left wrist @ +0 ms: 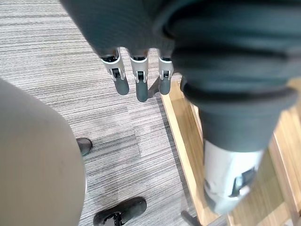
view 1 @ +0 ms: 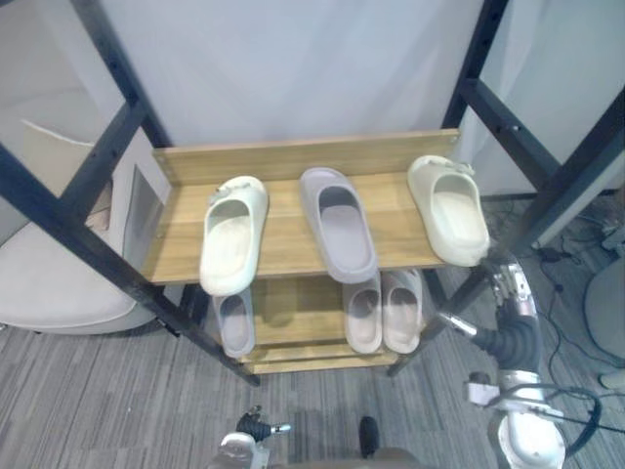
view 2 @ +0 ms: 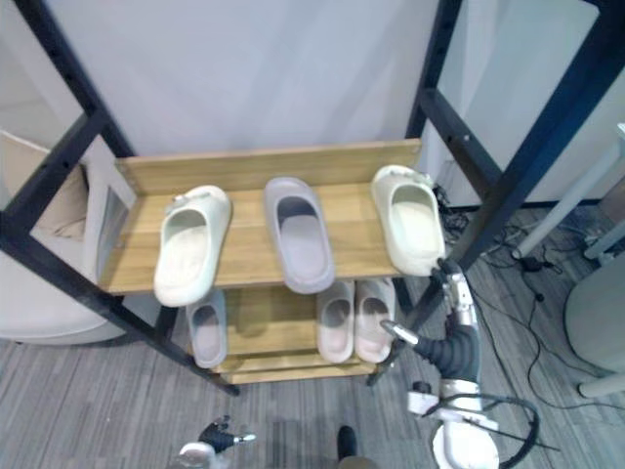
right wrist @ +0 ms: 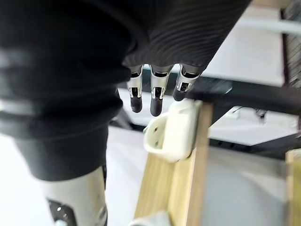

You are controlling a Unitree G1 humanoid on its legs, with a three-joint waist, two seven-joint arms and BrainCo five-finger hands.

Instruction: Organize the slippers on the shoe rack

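Strips of bare wood on the top shelf (view 1: 283, 230) separate the left cream slipper (view 1: 234, 234), the grey slipper (view 1: 338, 225) and the right cream slipper (view 1: 449, 210). Slanted black beams (view 1: 88, 244) flank the rack on both sides. The right hand (view 1: 510, 288) hangs near the front right corner, close to one beam.

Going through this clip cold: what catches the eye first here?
Three foam slippers lie in a row on the top shelf of the wooden shoe rack: the left cream slipper, the middle grey slipper and the right cream slipper. The robot's right hand hovers, fingers open, by the right cream slipper's near end.
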